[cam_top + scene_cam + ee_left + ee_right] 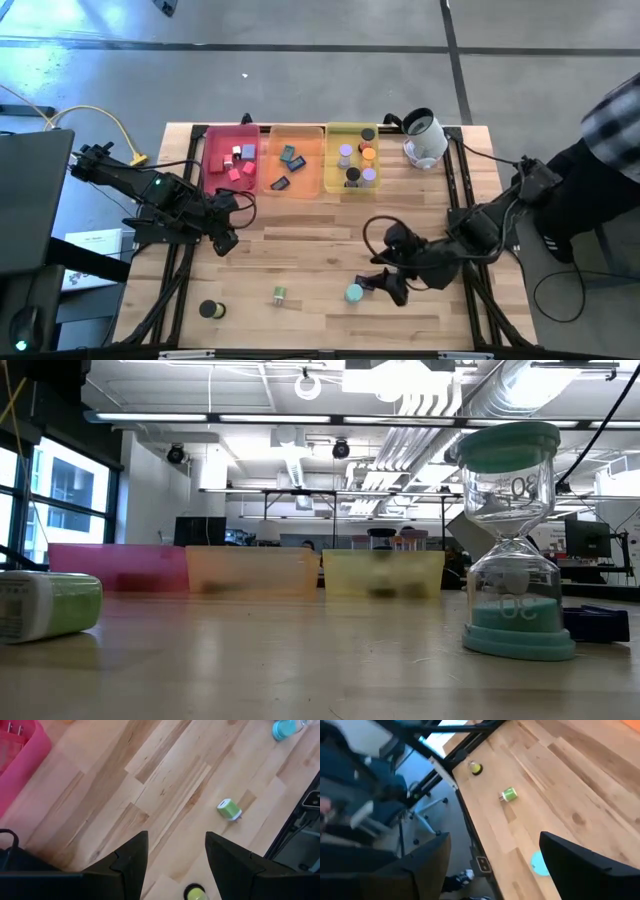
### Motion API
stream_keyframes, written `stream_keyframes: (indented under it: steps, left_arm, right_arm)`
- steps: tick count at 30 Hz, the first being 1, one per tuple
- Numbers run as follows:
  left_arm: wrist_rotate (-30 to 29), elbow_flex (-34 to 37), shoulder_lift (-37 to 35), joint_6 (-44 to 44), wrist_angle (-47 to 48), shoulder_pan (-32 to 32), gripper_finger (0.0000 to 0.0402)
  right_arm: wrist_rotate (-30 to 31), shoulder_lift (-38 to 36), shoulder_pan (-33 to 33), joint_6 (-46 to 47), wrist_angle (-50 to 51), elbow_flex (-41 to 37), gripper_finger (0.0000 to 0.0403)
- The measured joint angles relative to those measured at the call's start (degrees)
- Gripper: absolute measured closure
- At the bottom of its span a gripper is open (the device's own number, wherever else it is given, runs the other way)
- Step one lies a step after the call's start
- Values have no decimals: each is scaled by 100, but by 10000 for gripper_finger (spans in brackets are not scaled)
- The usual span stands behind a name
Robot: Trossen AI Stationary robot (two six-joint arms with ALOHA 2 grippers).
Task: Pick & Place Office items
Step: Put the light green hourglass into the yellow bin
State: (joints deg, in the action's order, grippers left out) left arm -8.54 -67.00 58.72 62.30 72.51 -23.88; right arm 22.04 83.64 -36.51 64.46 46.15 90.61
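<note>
Tabletop-level, only the low view reveals the teal hourglass [512, 540] upright; both hands released.

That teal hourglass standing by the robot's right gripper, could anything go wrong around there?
Possibly. The hourglass stands upright beside the open right gripper, so a slightly off approach might knock it over. The green cylinder lies on its side and could roll if nudged. The black piece sits well in from the table's front edge and shouldn't fall off.

From the low view you see the tray [384, 574] contents only as blurred smudges, and the green piece [45, 606] at nine o'clock is edge-cropped.
</note>
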Motion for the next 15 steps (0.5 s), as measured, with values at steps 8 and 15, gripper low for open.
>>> stream_keyframes:
  steps: [8, 15]
  left_arm:
    - [-3, 0, 0, -106, 84, 0, 211]
    - [-18, 0, 0, -233, 81, 0, 211]
  right_arm:
    - [-386, -2, 355, 436, 17, 4, 110]
    - [-402, 15, 405, 340, -5, 4, 107]
